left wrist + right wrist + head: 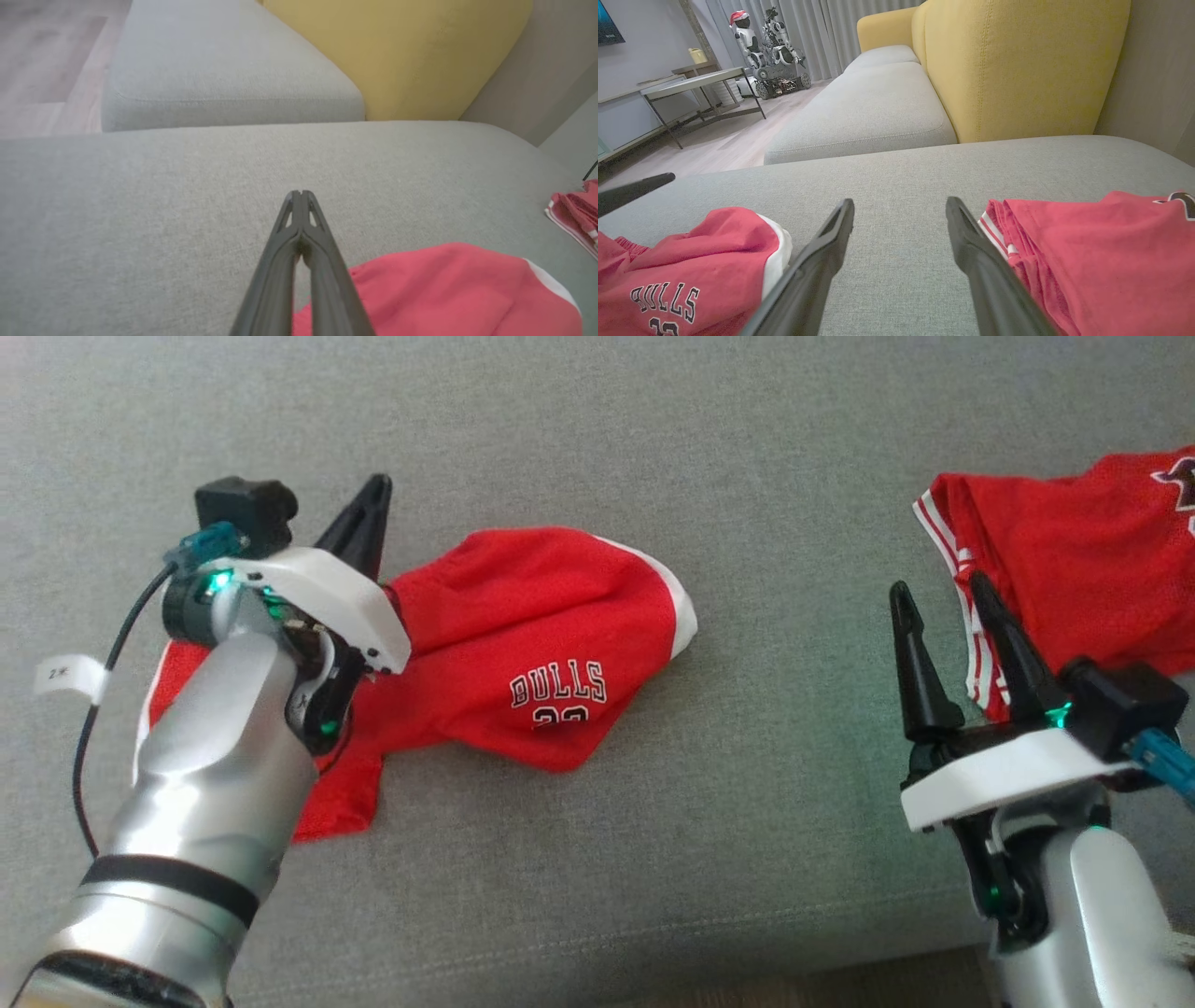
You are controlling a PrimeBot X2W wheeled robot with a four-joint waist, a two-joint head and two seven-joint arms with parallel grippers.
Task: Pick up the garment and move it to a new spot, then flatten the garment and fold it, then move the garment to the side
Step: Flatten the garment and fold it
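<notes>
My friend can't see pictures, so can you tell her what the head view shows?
A crumpled red Bulls garment lies on a grey sofa cushion, with the shut left pincer at its left end. The open right pincer stands at the right, by the edge of a second red garment.

A crumpled red mesh garment (523,644) is lying on the grey fabric sofa seat (653,439) before me, my left hand (372,499) hanging over its left part. A second red striped-trim garment (1083,579) is lying well to its right, my right hand (938,586) hovering just beside that one's left edge.
</notes>
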